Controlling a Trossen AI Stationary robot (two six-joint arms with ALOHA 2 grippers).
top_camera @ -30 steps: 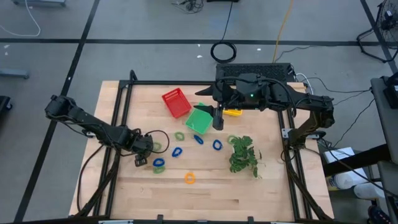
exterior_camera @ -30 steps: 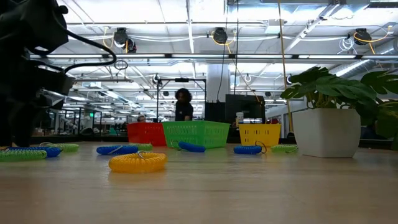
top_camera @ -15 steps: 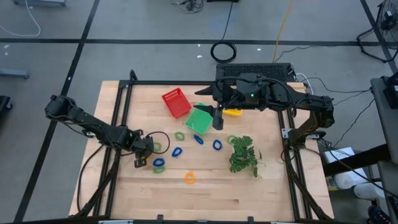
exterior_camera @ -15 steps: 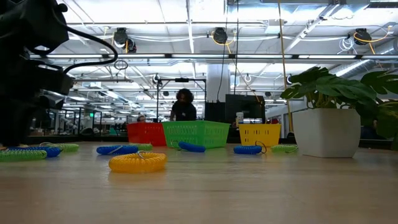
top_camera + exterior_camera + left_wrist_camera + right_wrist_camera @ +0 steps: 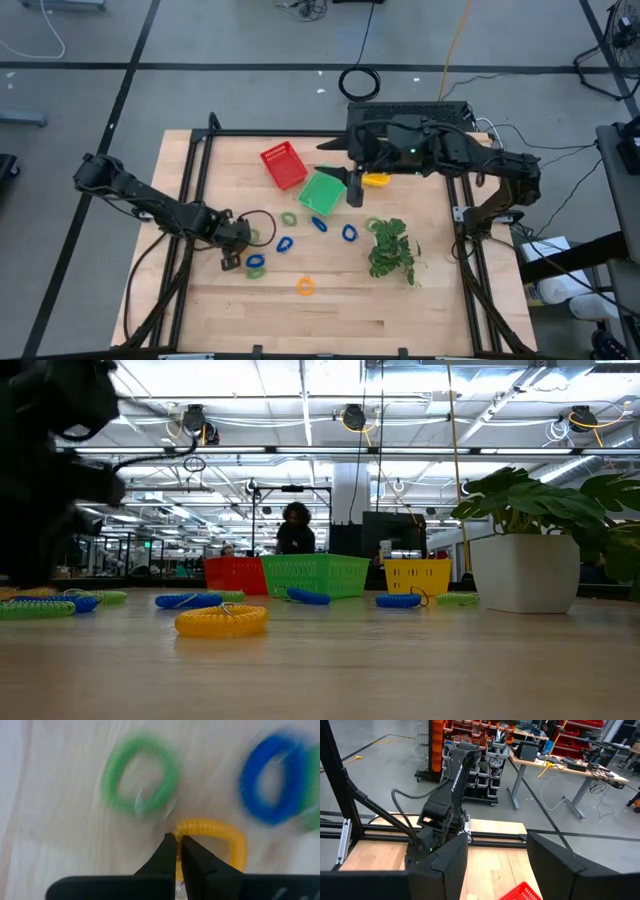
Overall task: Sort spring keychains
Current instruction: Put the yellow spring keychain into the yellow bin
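Spring keychains lie loose on the wooden table [image 5: 400, 310]: green ones [image 5: 289, 218], blue ones [image 5: 284, 243] and an orange one [image 5: 305, 286]. My left gripper [image 5: 236, 240] [image 5: 178, 842] is low over the table's left middle, shut on another orange keychain [image 5: 215, 837]. Beyond that keychain lie a green ring [image 5: 140, 780] and a blue ring [image 5: 274, 779]. My right gripper [image 5: 355, 190] [image 5: 502, 865] hangs open above the green basket [image 5: 322, 190], with nothing between its fingers. My left gripper pinches the orange keychain's coil at one spot on its ring [image 5: 186, 831] between the two fingertips. The fingers slant down at it from the table's left. The rest of the ring reaches out to one side of the fingertips; whether it is clear of the table I cannot tell.
The red basket [image 5: 283, 165], green basket and yellow basket [image 5: 375, 180] stand in a row at the far middle. A leafy potted plant stands right of centre. A black frame rail [image 5: 190, 200] runs along the table's left side. In the low view a person [image 5: 293, 528] stands in the room beyond.
My left gripper has edged toward the table's right, and the arm shows blurred in the low view. My right arm has shifted slightly toward the far right.
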